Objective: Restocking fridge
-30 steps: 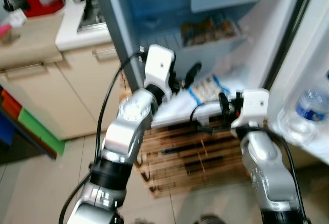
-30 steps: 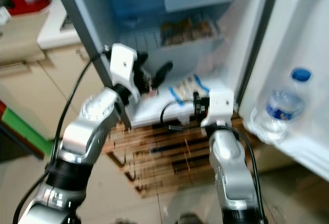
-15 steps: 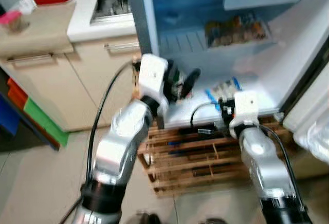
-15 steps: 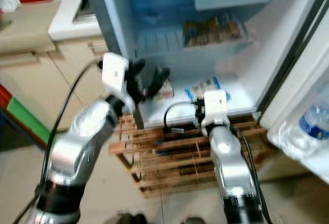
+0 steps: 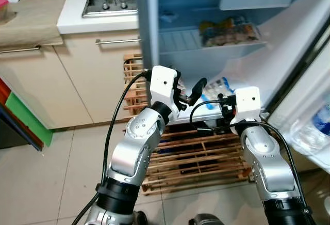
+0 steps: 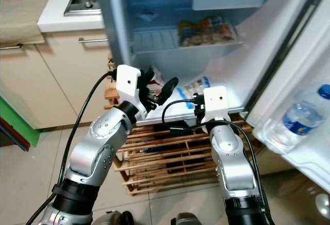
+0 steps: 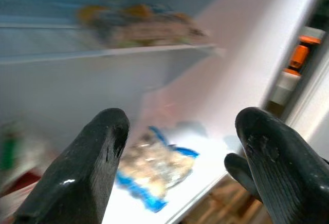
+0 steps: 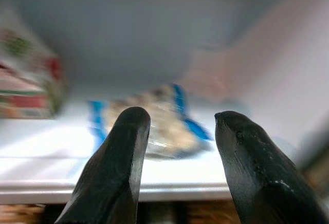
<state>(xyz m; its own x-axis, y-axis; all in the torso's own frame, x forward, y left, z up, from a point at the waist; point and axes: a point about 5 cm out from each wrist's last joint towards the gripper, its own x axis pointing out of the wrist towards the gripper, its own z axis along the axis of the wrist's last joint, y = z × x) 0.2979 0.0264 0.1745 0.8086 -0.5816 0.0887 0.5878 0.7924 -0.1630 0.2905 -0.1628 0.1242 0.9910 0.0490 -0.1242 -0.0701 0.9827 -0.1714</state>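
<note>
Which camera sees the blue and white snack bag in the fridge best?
The right wrist view: the blue-edged bag lies flat on the fridge floor, straight ahead between that arm's black fingers. The left wrist view shows it lower and blurrier. In both eye views it peeks out small between the two arms.

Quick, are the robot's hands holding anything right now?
Left gripper: open, holding nothing, in front of the fridge shelf.
Right gripper: open, holding nothing, pointed at the blue-edged bag.

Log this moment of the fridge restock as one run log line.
fridge open | blue-edged food bag on bottom shelf | left gripper open, empty, at shelf edge | right gripper open, empty, facing bag | water bottle in door
</note>
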